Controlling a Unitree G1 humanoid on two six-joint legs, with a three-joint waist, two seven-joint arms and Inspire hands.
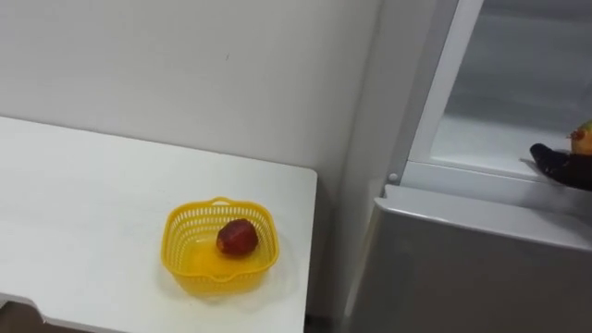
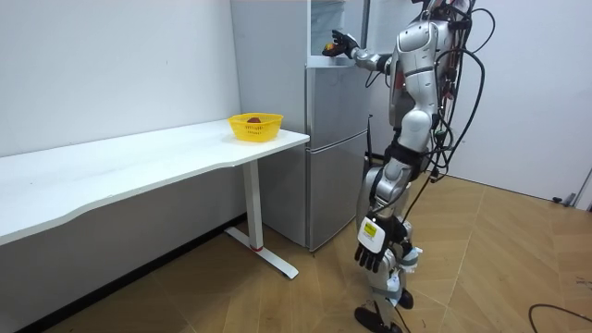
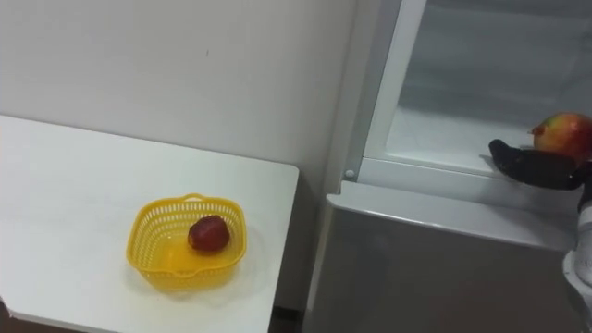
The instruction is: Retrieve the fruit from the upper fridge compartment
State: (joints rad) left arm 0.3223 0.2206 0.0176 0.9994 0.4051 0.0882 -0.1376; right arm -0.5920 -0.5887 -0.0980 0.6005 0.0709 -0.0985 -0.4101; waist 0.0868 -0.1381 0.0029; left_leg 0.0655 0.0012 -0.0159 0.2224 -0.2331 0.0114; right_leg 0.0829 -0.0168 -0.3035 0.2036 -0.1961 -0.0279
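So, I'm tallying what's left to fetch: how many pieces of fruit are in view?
2. One red fruit lies in the yellow basket on the white table; one reddish-yellow fruit sits on the upper fridge shelf, beside the right hand. Others may be hidden inside.

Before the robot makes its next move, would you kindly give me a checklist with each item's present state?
1. Upper fridge open: ok.
2. Right hand at the fruit inside it: ok.
3. Grip on the fruit secure: cannot tell.
4. Basket on the table has room: ok, it holds one red fruit.
5. Left hand free: ok, it hangs empty at the robot's side.
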